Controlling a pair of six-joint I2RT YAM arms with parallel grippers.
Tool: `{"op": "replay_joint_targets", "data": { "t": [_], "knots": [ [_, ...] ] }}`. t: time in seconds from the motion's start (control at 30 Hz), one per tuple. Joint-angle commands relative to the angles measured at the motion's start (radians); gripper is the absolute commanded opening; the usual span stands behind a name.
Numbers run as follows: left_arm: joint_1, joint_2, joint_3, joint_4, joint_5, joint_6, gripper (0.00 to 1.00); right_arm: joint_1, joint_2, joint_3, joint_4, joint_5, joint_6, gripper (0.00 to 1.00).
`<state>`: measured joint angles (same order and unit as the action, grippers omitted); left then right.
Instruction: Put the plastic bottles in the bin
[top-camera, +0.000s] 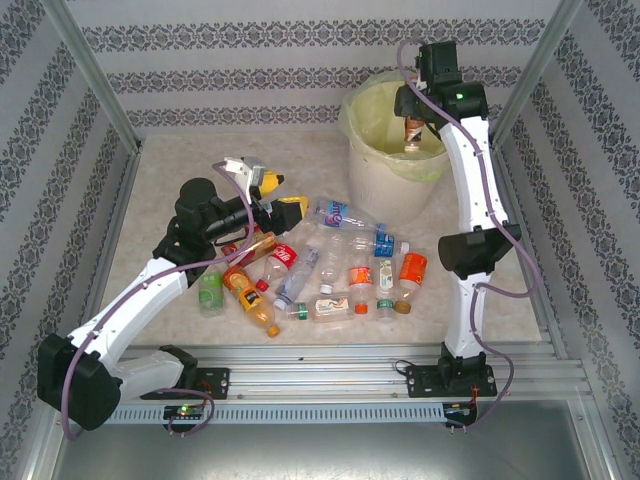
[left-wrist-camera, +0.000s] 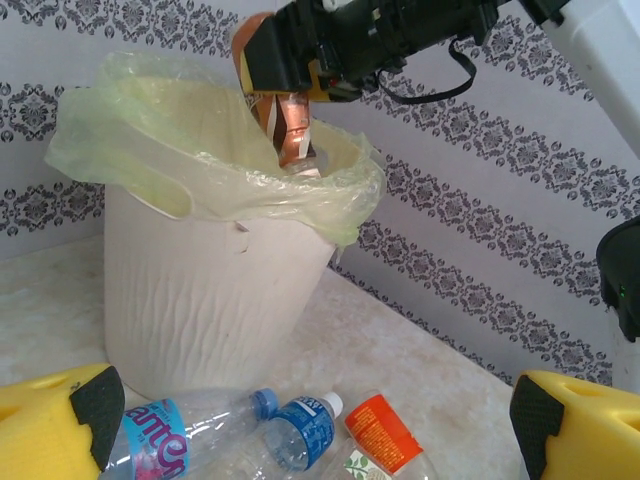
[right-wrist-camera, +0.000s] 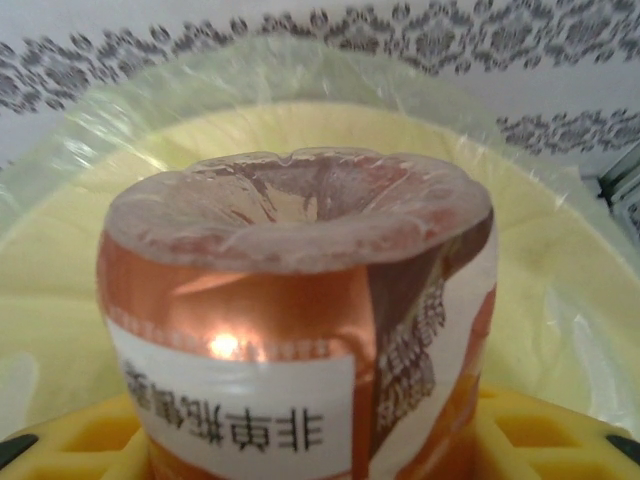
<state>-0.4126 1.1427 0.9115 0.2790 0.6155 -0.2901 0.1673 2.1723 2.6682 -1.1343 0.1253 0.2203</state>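
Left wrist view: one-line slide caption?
Right hand holds a copper-labelled bottle over the bag-lined bin; loose bottles lie near its base.

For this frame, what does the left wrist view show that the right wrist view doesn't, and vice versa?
Left wrist: the bin's outer wall, loose bottles lying at its foot, and the right gripper holding a copper-labelled bottle at the bin's mouth. Right wrist: that bottle's dimpled base and label print, close up. Both: the held bottle against the yellow-green bag.

2 white arms (top-camera: 130, 300) with chunky black joints (top-camera: 470, 250), purple cables (top-camera: 64, 405) looping around, left gripper (left-wrist-camera: 315, 410) has yellow fingers (left-wrist-camera: 45, 420), black pads (left-wrist-camera: 100, 405).
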Motion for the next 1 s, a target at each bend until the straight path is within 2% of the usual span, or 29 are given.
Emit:
{"op": "replay_joint_targets", "data": {
  "t": [0.0,0.4,0.8,0.97],
  "knots": [
    [-0.012,-0.018,0.001,-0.016,-0.014,0.031,1.00,-0.006,0.036,0.003,-0.048,-0.062,0.024,0.55],
    [-0.012,-0.005,0.006,-0.037,-0.014,0.042,1.00,-0.008,0.150,0.001,-0.108,-0.119,0.045,0.57],
    [-0.012,0.000,0.009,-0.040,-0.008,0.046,1.00,-0.009,0.160,-0.003,-0.114,-0.131,0.057,0.73],
    [-0.012,0.005,0.011,-0.042,0.000,0.049,1.00,-0.014,0.136,-0.001,-0.110,-0.141,0.060,0.84]
  ]
}}
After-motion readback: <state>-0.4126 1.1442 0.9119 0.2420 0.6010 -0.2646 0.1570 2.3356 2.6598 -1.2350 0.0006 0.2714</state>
